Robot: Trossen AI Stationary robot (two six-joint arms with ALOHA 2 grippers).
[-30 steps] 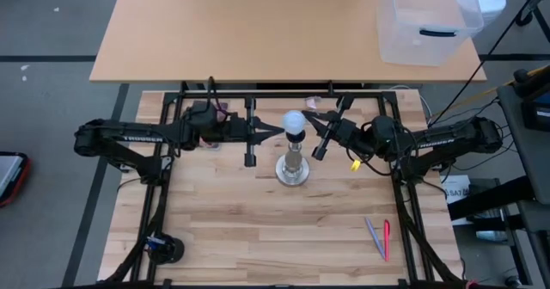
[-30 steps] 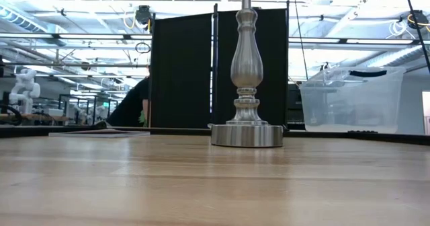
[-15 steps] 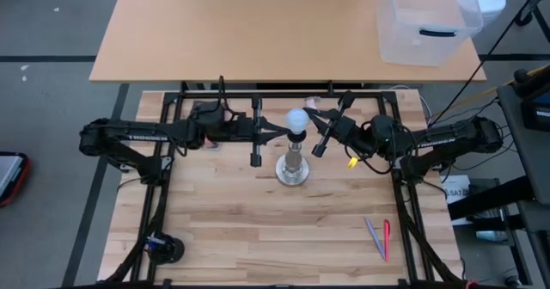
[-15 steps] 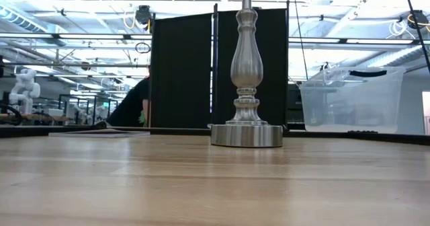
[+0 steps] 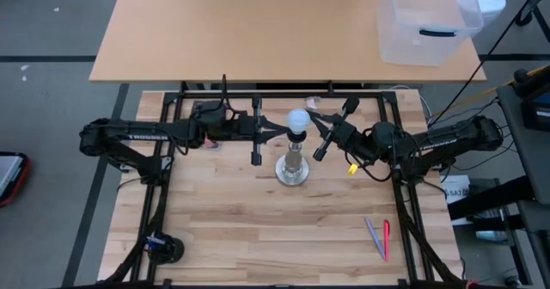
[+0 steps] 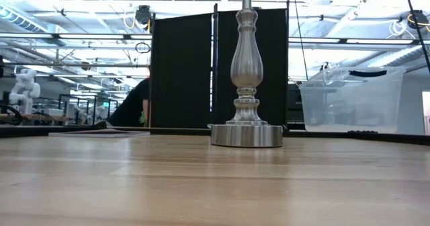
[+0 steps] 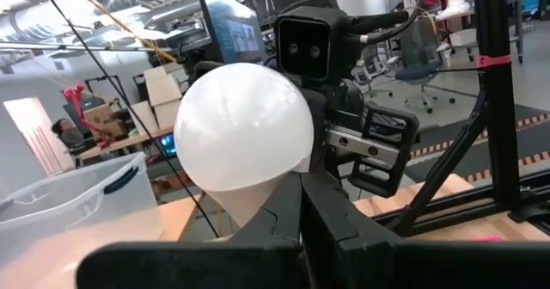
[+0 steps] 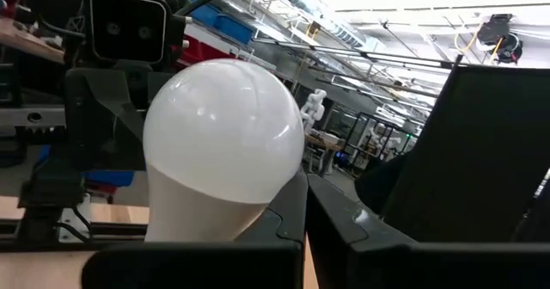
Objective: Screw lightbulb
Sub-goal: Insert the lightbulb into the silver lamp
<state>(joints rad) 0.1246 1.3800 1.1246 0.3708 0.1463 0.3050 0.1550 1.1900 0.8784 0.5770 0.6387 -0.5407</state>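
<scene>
Pale wood tabletop (image 5: 258, 229), pens (image 5: 380, 238) at four o'clock; closed left tool (image 5: 284, 131) and right tool (image 5: 311, 123) flank the lightbulb (image 5: 297, 120).

The lightbulb (image 7: 243, 126) before my hands looks like smooth, frosted white glass with a soft shine. The stand (image 6: 246, 78) is brushed silver metal, a little glossy. My tabletop (image 5: 258, 229) is pale matt wood in planks.

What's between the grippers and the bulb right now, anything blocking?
Nothing visible. The bulb sits on top of the lamp stand, with the left gripper at one side of it and the right gripper at the other, both shut. Each wrist view shows the bulb right at the fingertips with no object between.
</scene>
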